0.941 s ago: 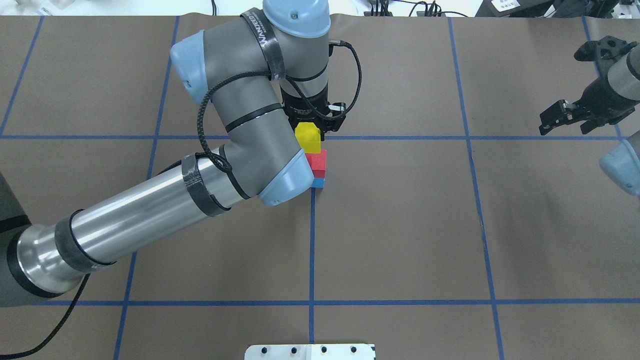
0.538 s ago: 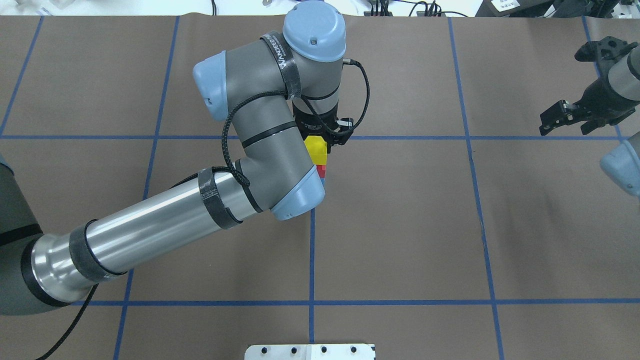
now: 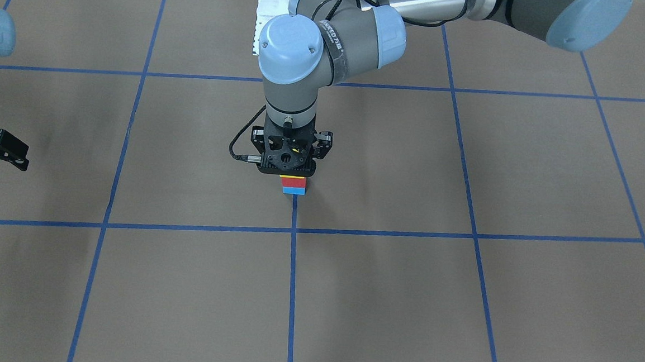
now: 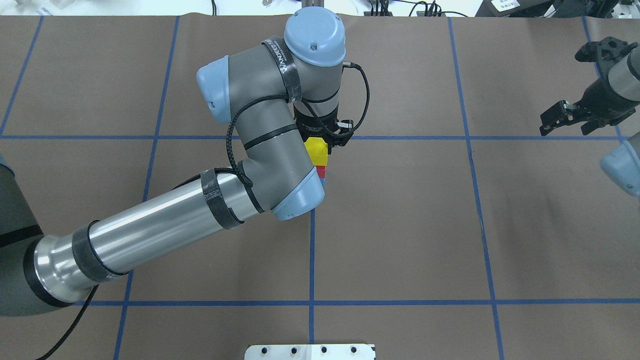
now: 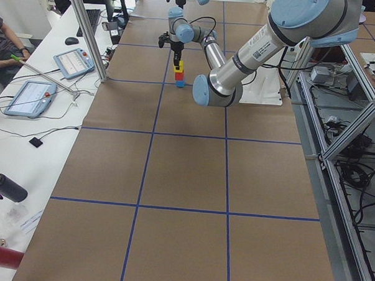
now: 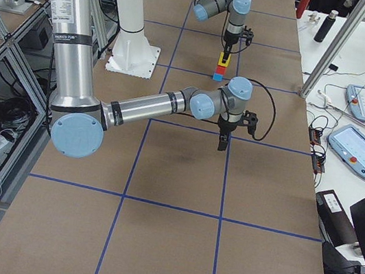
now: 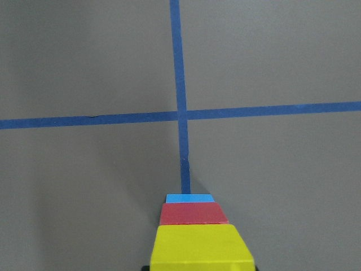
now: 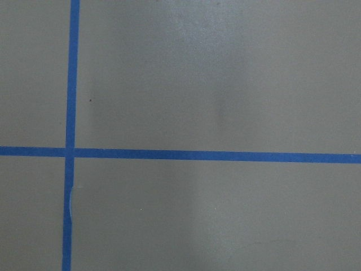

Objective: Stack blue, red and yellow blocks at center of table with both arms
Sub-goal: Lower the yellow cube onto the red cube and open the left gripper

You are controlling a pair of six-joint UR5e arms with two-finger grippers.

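A yellow block (image 4: 317, 152) is in my left gripper (image 4: 320, 139), which is shut on it. It sits directly over a red block (image 4: 322, 172) that rests on a blue block (image 3: 293, 190) at the table's centre cross. In the left wrist view the yellow block (image 7: 200, 248) lines up with the red (image 7: 193, 213) and blue (image 7: 190, 198) blocks. In the front view only a thin yellow strip (image 3: 293, 176) shows under the gripper (image 3: 285, 167). I cannot tell whether yellow touches red. My right gripper (image 4: 562, 125) is open and empty, far to the right.
Brown table cover with a blue tape grid (image 4: 311, 250). A white mounting plate (image 4: 310, 351) sits at the near edge. The left arm's wrist (image 4: 295, 195) overhangs the stack. Tablets and cables lie on side benches (image 5: 30, 96).
My left arm has lowered the yellow block towards the red block. The right arm has not moved.
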